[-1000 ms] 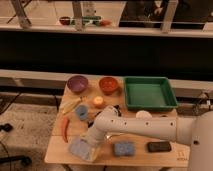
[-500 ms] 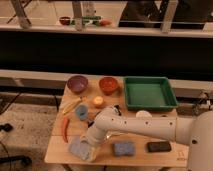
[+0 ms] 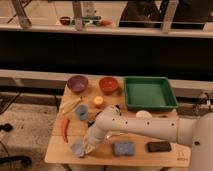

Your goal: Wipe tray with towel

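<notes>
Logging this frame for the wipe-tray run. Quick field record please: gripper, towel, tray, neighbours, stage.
gripper: the gripper is low at the table's front left, at the towel
towel: the towel lies crumpled on the table, apart from the tray
tray: the tray is green, at the table's back right, nothing visible inside
neighbours: blue sponge beside the towel, black block beyond it
stage: wiping not yet begun

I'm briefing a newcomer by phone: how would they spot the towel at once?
On the wooden table, go to the near corner at the view's left, where the white arm's gripper sits. The crumpled grey-blue cloth towel lies there, floppy, unlike the thicker blue rectangular sponge beside it.
</notes>
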You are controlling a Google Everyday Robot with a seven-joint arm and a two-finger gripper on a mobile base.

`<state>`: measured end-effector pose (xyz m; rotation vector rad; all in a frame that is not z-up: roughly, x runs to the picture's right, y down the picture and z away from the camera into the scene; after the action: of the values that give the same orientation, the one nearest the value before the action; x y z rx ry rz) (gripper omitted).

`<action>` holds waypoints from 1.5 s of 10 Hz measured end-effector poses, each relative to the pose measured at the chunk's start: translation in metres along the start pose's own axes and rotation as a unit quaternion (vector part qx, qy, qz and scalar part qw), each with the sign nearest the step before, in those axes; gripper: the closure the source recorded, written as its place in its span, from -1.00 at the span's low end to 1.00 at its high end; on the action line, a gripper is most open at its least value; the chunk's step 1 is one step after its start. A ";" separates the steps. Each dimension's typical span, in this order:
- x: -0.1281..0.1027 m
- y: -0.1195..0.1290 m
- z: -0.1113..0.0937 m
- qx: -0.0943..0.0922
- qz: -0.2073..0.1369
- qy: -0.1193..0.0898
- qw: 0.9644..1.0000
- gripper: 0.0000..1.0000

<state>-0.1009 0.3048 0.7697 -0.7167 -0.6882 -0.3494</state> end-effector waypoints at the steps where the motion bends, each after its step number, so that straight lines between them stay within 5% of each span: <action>1: 0.001 -0.001 0.000 0.001 -0.002 0.002 1.000 0.79; 4: -0.003 -0.002 -0.021 0.017 0.001 -0.015 1.000 0.92; 9: -0.015 -0.004 -0.091 0.056 0.000 -0.012 0.998 0.92; 13: 0.014 0.000 -0.141 0.097 0.012 0.004 0.995 0.92; 15: 0.046 -0.006 -0.169 0.117 0.027 0.023 0.992 0.92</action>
<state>0.0064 0.1789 0.7115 -0.5009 -0.6530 -0.2307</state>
